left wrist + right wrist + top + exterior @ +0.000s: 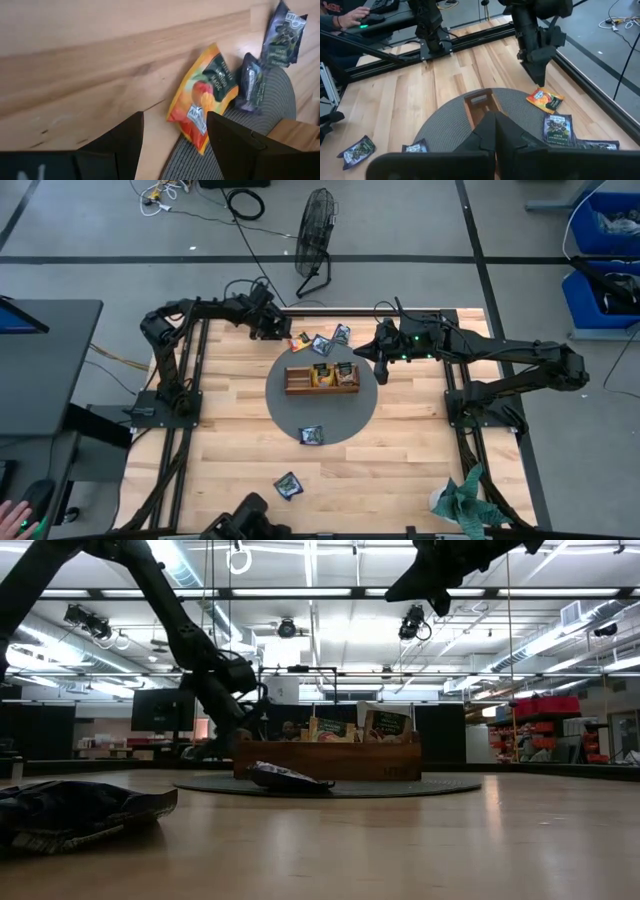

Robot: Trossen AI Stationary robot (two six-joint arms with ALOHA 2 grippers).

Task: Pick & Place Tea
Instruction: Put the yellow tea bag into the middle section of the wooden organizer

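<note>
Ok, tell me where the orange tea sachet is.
In the high view the orange sachet lies at the round grey mat's far-left edge, just ahead of the open left gripper.

flat tea sachets lie scattered; two stand in the tray.

surface: wooden table | on it: round grey mat; loose tea sachets; green cloth
</note>
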